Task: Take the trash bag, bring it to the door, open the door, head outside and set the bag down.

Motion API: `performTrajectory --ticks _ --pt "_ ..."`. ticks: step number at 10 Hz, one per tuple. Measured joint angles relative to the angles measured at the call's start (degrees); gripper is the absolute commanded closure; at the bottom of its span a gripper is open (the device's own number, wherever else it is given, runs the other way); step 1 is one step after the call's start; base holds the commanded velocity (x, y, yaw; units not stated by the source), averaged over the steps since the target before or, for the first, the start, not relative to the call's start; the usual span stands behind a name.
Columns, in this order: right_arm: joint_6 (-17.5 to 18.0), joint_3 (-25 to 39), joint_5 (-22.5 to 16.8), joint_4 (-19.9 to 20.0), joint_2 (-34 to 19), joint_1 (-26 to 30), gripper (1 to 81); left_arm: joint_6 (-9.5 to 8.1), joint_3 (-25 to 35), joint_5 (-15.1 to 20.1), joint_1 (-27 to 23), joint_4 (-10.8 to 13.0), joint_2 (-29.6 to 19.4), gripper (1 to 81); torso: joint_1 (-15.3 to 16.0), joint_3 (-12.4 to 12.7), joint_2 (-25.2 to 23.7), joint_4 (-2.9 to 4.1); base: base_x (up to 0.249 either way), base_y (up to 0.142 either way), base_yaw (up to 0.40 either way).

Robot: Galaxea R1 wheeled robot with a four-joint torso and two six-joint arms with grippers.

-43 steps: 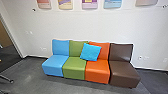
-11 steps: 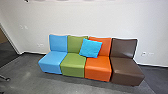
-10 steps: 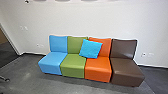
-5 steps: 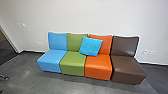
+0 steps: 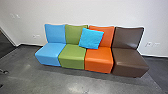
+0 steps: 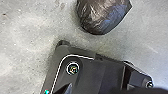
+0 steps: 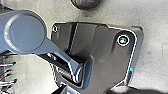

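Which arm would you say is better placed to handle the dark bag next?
Probably the left: much more of the bag shows in the left wrist view than in the right's.

Dark trash bag (image 6: pixel 103 16) (shiny, creased) near robot's base (image 6: pixel 85 72).

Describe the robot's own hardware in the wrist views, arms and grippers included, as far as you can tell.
The base plate is dark, with pale edge lines and round, light-ringed corner fittings. The jointed bar is blue-grey with a broad round joint. I cannot tell the grippers' colour or shape.
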Motion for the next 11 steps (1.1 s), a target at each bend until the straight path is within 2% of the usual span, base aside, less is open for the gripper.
performTrajectory --ticks 2,5,8,11 --pt "0.1 2.6 -0.4 0.7 -2.3 2.8 1.0 -0.13 -0.3 0.7 -2.9 -1.1 0.3 1.0 2.1 -0.8 -3.4 0.00 0.000 0.000 0.000" --pt "0.2 5.3 -3.6 1.8 -4.6 6.2 1.0 -0.20 -0.8 1.4 -5.5 -1.5 2.2 1.0 6.1 -0.9 -9.6 0.00 0.000 0.000 0.000" --pt "1.3 6.2 -5.4 2.3 -6.9 8.3 1.0 -0.20 -5.9 3.6 -6.9 -1.7 5.4 1.0 9.9 -0.9 -15.8 0.00 0.000 0.000 0.000" --pt "2.3 7.0 -8.5 3.2 -9.1 12.9 1.0 -0.20 -11.3 5.8 -8.0 -1.8 9.5 1.0 13.9 -0.9 -22.1 0.00 0.000 0.000 0.000"
